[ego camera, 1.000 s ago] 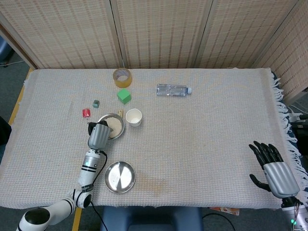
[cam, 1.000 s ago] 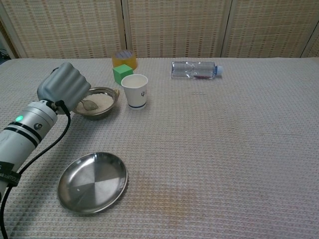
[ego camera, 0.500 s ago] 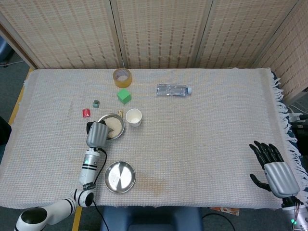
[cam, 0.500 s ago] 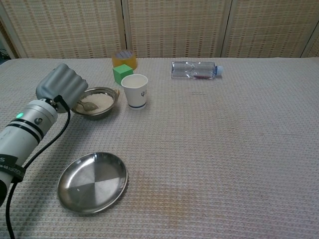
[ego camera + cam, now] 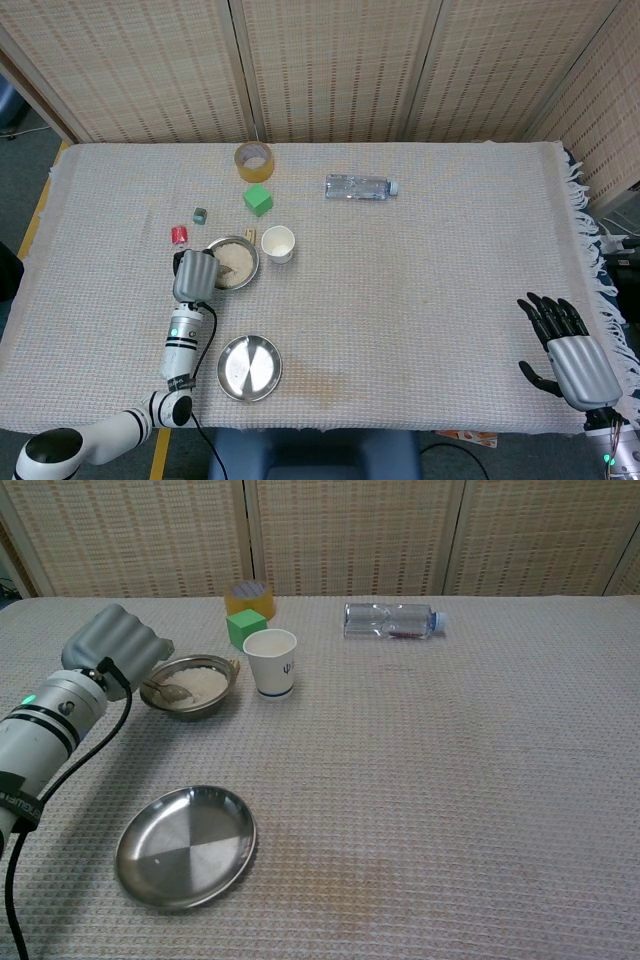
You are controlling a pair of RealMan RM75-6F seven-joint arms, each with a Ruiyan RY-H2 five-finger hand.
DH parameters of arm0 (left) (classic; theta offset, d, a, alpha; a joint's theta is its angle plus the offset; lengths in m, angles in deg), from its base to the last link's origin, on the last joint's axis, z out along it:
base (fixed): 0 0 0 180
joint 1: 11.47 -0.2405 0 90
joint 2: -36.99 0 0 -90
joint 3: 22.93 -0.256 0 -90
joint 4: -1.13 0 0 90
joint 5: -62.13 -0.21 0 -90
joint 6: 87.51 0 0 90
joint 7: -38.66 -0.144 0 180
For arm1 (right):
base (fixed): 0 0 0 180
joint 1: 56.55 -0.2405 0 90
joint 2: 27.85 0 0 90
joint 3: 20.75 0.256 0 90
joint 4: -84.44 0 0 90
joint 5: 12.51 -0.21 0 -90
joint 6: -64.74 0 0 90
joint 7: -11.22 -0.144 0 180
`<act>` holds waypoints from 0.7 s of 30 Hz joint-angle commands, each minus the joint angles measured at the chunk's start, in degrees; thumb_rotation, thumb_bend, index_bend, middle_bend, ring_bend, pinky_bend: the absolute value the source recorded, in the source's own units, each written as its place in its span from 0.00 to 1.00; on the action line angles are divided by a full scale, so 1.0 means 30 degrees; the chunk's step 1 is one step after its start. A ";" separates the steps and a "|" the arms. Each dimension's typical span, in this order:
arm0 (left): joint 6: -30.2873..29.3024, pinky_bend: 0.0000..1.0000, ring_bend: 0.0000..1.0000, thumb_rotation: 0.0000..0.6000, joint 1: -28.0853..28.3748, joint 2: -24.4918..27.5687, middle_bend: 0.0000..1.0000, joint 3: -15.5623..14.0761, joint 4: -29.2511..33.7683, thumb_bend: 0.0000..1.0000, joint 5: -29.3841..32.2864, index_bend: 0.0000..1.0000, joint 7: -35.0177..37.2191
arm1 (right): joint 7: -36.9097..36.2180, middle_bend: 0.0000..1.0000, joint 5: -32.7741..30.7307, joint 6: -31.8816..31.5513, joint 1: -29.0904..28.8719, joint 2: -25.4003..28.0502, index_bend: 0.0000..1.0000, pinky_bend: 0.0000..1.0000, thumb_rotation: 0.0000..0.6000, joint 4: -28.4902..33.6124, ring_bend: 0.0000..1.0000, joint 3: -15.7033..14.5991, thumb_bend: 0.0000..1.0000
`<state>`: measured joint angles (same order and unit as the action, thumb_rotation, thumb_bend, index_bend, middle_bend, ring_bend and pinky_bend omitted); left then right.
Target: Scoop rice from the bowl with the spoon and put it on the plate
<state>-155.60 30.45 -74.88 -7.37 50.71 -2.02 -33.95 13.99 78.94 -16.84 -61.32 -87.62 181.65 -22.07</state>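
A metal bowl (image 5: 234, 263) (image 5: 191, 686) of white rice stands left of centre. A metal spoon (image 5: 166, 690) lies with its scoop in the rice, and its handle runs left under my left hand (image 5: 193, 274) (image 5: 113, 647). That hand hovers at the bowl's left rim, back toward the chest camera, fingers curled down over the handle. The grip itself is hidden. The empty steel plate (image 5: 249, 368) (image 5: 187, 846) sits near the front edge, below the bowl. My right hand (image 5: 568, 352) rests far off at the table's right edge, fingers spread, holding nothing.
A white paper cup (image 5: 278, 243) (image 5: 271, 662) stands just right of the bowl. Behind it are a green cube (image 5: 258, 199) and a tape roll (image 5: 254, 160). A water bottle (image 5: 360, 186) lies further back. Two small items (image 5: 180, 235) sit left of the bowl.
My left hand has drifted slightly left, still at the bowl's rim, baring more of the spoon's handle; the scoop slid slightly left in the rice. The right hand has not moved.
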 commanded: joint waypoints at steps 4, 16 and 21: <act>0.0792 1.00 1.00 1.00 -0.0119 0.0605 1.00 0.0865 0.2062 0.40 0.1742 0.58 0.0111 | -0.0041 0.00 -0.0076 0.0091 -0.0034 0.0017 0.00 0.00 1.00 -0.0021 0.00 0.0017 0.20; 0.1026 1.00 1.00 1.00 0.0051 0.2603 1.00 0.1343 0.5507 0.40 0.4289 0.58 -0.0356 | 0.0084 0.00 -0.0150 0.0200 -0.0067 -0.0020 0.00 0.00 1.00 -0.0011 0.00 0.0018 0.20; 0.0757 1.00 1.00 1.00 0.0220 0.3113 1.00 0.1183 0.6054 0.40 0.4589 0.58 -0.0071 | 0.0150 0.00 -0.0168 0.0264 -0.0090 -0.0043 0.00 0.00 1.00 -0.0007 0.00 0.0009 0.20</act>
<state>-153.15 30.98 -65.75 -3.71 68.66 11.56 -34.29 14.44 78.43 -16.05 -61.59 -87.74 181.63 -22.04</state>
